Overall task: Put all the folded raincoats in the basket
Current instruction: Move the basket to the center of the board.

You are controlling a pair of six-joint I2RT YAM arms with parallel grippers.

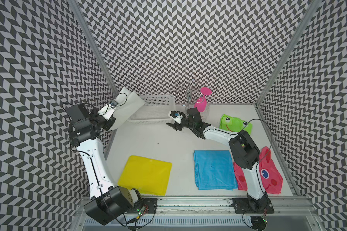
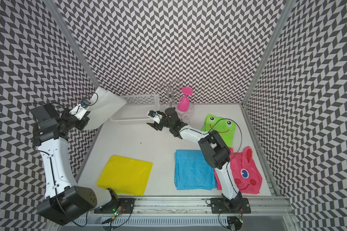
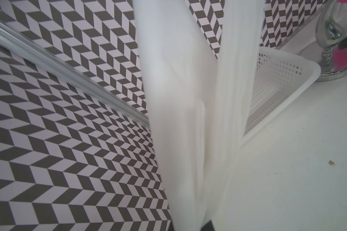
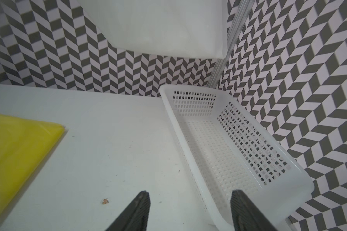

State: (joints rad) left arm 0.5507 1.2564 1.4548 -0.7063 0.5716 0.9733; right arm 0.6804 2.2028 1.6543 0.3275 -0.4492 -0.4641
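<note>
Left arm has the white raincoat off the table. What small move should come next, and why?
Probably swing the left gripper over the middle of the basket, then lower. The white raincoat is pinched in its shut jaws near the basket's end, not above its floor. The basket is empty, and the open right gripper holds nothing.

Robot lab cell: chevron-patterned walls (image 1: 188, 50), aluminium frame (image 1: 190, 201), rail-mounted arms (image 1: 92, 160).

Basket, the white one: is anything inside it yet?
Empty. In the right wrist view the basket shows a bare, holey bottom, and the white raincoat hangs in the air, pinched in the left hand.
</note>
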